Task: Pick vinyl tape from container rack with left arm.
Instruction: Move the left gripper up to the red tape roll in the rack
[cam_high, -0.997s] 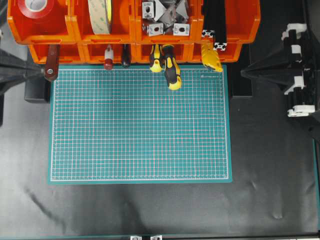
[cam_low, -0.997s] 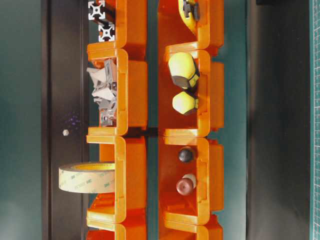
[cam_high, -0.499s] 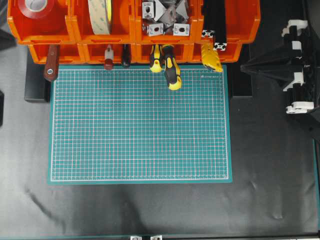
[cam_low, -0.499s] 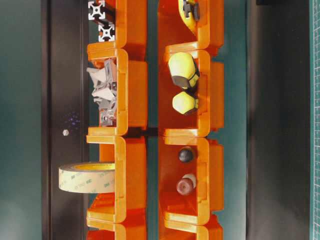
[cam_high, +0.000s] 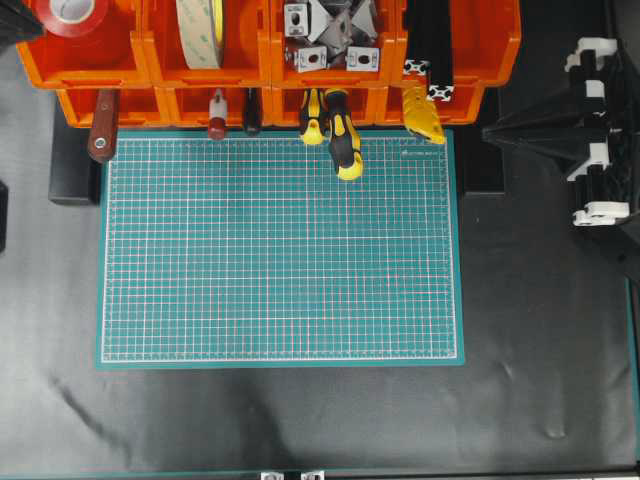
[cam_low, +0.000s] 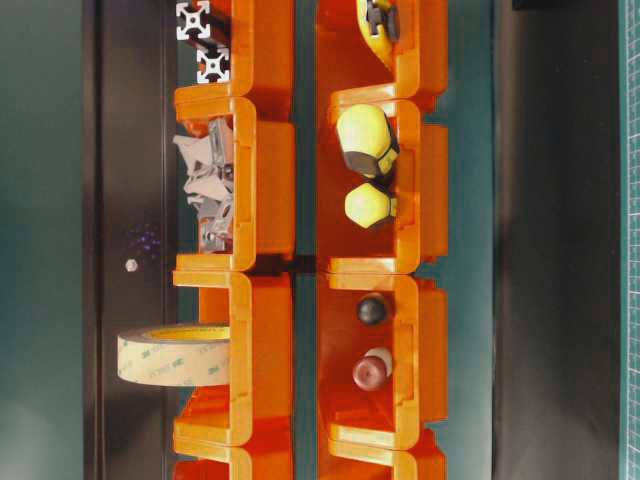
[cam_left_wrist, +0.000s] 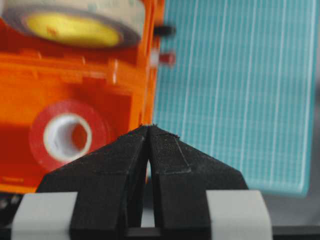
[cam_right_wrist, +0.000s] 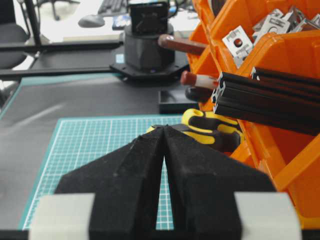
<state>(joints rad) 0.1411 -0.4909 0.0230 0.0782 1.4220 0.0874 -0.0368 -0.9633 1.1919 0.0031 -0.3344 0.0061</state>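
The red vinyl tape (cam_high: 72, 15) lies flat in the top-left bin of the orange container rack (cam_high: 270, 75). In the left wrist view the tape (cam_left_wrist: 67, 135) lies just left of and beyond my left gripper (cam_left_wrist: 149, 126), whose jaws are shut and empty, over the bin's edge (cam_left_wrist: 145, 85). In the overhead view only a dark part of the left arm (cam_high: 12, 18) shows at the top-left corner. My right gripper (cam_right_wrist: 164, 127) is shut and empty, parked at the right (cam_high: 490, 135) beside the rack.
A cream tape roll (cam_high: 200, 30) stands in the bin beside the red tape. Other bins hold metal brackets (cam_high: 330, 35), black extrusions (cam_high: 428, 50), yellow-black screwdrivers (cam_high: 340, 135) and a brown handle (cam_high: 102, 125). A green cutting mat (cam_high: 280, 250) lies in front.
The left arm has moved from the left side of the mat up along the rack's left end to the top-left corner by the red tape. The right arm has barely moved.
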